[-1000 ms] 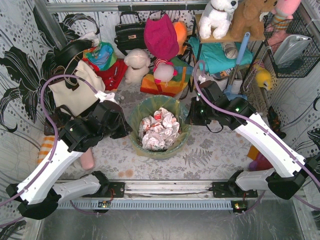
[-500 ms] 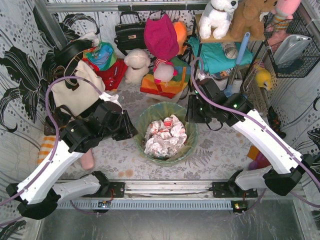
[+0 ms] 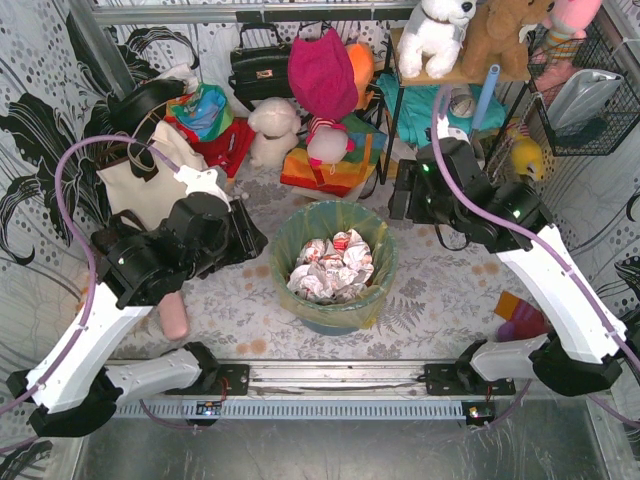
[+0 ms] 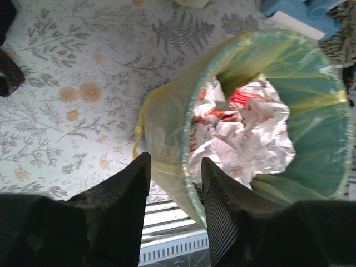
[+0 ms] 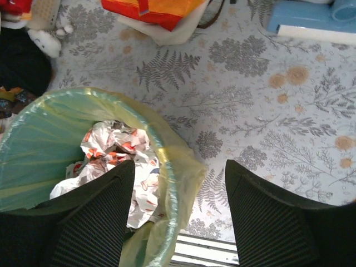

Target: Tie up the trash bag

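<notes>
The trash bag (image 3: 352, 308) is thin yellow-green plastic lining a teal round bin (image 3: 322, 325), its edge folded over the rim. Crumpled white paper with red print (image 3: 330, 268) fills it. My left gripper (image 3: 256, 240) hangs open just left of the rim. In the left wrist view the bag (image 4: 161, 119) and its rim run below the gap of that gripper (image 4: 173, 169), with nothing pinched. My right gripper (image 3: 399, 204) is open, up and to the right of the bin. In the right wrist view that gripper (image 5: 181, 172) stands wide above the bag's overhanging edge (image 5: 186, 167), apart from it.
A cream tote bag (image 3: 150, 185) lies behind the left arm. A black handbag (image 3: 262, 65), plush toys (image 3: 275, 130) and colourful bags (image 3: 330, 165) crowd the back. A blue broom (image 3: 478, 110) and a shelf stand at back right. The metal rail (image 3: 330, 380) runs along the near edge.
Both grippers have opened and drawn back from the bin's rim, the left upward and the right up and to the right. The bin has shifted slightly right and nearer.
</notes>
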Motion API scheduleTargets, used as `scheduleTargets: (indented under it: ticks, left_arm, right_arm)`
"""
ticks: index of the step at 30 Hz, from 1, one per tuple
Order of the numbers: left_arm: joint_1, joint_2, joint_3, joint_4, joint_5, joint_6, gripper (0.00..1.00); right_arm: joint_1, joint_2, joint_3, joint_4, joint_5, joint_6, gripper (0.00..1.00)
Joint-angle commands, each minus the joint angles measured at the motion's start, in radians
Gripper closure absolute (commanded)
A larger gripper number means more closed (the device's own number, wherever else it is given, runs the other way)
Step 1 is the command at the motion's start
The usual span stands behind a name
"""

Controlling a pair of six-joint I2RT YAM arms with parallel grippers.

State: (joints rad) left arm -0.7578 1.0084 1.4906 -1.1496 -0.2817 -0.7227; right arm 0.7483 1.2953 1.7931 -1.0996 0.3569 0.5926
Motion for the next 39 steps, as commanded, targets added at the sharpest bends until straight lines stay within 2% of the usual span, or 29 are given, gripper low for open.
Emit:
scheduleTargets:
  ticks: [1, 4, 9, 13, 16, 20, 28, 32, 39]
  left_arm:
    - [0.04, -0.039, -0.116, 0.057, -0.075, -0.007, 0.5]
    - [0.147, -0.088, -0.2, 0.124, -0.012, 0.018, 0.49]
    - [0.31, -0.077, -0.265, 0.254, 0.225, 0.092, 0.51]
    - [0.333, -0.027, -0.255, 0.336, 0.374, 0.134, 0.52]
    - [0.334, 0.022, -0.224, 0.35, 0.442, 0.176, 0.52]
    - [0.333, 0.062, -0.193, 0.328, 0.47, 0.206, 0.53]
    - [0.333, 0.029, -0.207, 0.308, 0.52, 0.189, 0.66]
    - [0.333, -0.016, -0.239, 0.305, 0.531, 0.153, 0.67]
    - [0.333, -0.085, -0.279, 0.255, 0.512, 0.128, 0.68]
  right_arm:
    - [-0.013, -0.103, -0.129, -0.083, 0.016, 0.087, 0.35]
    - [-0.016, -0.191, -0.266, -0.067, -0.025, 0.16, 0.41]
    - [-0.018, -0.249, -0.377, -0.069, -0.132, 0.213, 0.53]
    - [-0.018, -0.257, -0.429, -0.021, -0.26, 0.215, 0.59]
    - [-0.018, -0.255, -0.457, 0.021, -0.32, 0.21, 0.6]
    - [-0.018, -0.232, -0.463, 0.052, -0.335, 0.199, 0.6]
    - [-0.02, -0.16, -0.403, 0.122, -0.298, 0.148, 0.6]
    - [-0.035, -0.096, -0.357, 0.164, -0.281, 0.101, 0.59]
    - [-0.111, -0.024, -0.348, 0.297, -0.362, 0.036, 0.58]
